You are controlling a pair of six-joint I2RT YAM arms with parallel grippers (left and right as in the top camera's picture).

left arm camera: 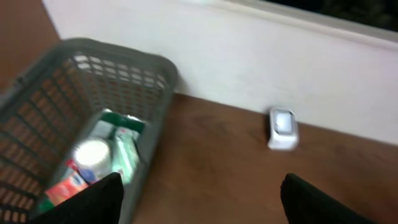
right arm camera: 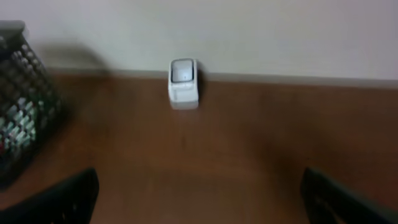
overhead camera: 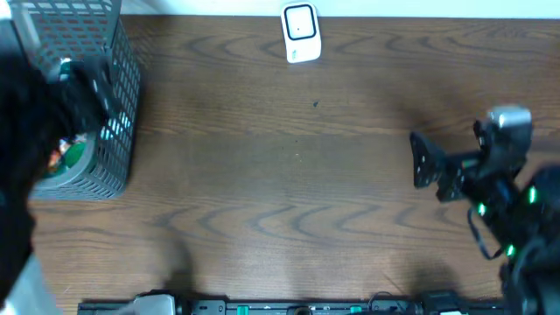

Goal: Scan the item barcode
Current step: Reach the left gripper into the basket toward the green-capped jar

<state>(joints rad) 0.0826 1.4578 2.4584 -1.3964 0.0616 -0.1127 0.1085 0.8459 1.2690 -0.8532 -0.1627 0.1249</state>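
Left wrist shows items (left arm camera: 93,155) in basket (left arm camera: 155,68) beside left end effector (left arm camera: 200,186).

A small white scanner (overhead camera: 300,33) stands upright at the far edge of the bench (overhead camera: 289,175). The packaged items (left arm camera: 93,154) lie jumbled inside a grey mesh basket (left arm camera: 124,67), well apart from it.

The basket (overhead camera: 122,105) stands at the left end of the worktop (overhead camera: 289,184) with packaged items (left arm camera: 93,162) lying inside it, while the scanner (overhead camera: 300,33) sits at the middle of the far edge, just before the wall (right arm camera: 261,31), well apart from the basket.
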